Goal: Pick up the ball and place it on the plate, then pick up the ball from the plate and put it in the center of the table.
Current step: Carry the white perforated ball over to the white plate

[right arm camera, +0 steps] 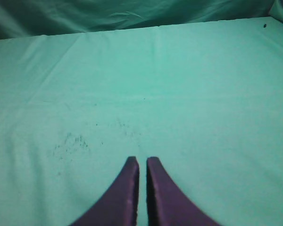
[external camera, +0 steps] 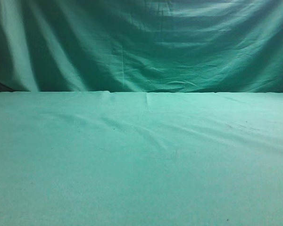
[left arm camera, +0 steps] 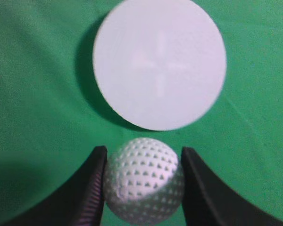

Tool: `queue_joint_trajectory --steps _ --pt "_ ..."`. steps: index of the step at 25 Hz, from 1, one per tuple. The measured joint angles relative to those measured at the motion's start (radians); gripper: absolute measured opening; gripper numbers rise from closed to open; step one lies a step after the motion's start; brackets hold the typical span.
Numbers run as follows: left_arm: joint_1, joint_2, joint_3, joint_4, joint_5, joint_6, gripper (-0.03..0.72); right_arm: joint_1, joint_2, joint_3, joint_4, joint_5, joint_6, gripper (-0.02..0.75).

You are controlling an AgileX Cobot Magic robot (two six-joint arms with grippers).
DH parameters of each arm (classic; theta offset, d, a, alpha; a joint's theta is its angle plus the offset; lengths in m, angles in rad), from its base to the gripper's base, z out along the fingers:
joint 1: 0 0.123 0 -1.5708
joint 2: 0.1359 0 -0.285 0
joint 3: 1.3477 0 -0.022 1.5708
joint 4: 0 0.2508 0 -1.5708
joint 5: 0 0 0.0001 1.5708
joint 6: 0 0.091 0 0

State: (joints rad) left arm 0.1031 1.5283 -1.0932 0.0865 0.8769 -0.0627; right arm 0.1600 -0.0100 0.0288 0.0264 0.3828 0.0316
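Ball (left arm camera: pixel 144 180) clamped by left gripper (left arm camera: pixel 143 181), just short of the plate (left arm camera: pixel 159 63).
Exterior: only table (external camera: pixel 141 165) and backdrop curtain (external camera: pixel 141 42) visible. Left wrist: both fingers touch the ball above green cloth. Right wrist: right gripper (right arm camera: pixel 142 162) closed, empty, over bare table.

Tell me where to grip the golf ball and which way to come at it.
Grip the ball across its widest middle, as the left gripper does now: one finger on each opposite side. It is round, so any pair of opposite sides serves; approach from above, clear of the plate.
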Motion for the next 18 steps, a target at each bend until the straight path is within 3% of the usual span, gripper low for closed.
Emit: queue_joint_trajectory --steps 4,18 --pt "0.016 0.036 0.0 0.091 -0.075 -0.072 0.305 0.0 0.0 0.0 0.0 0.0 0.0 0.049" --pt "0.02 0.217 0.0 0.118 -0.255 -0.084 0.305 0.0 0.0 0.0 0.0 0.0 0.0 0.049"
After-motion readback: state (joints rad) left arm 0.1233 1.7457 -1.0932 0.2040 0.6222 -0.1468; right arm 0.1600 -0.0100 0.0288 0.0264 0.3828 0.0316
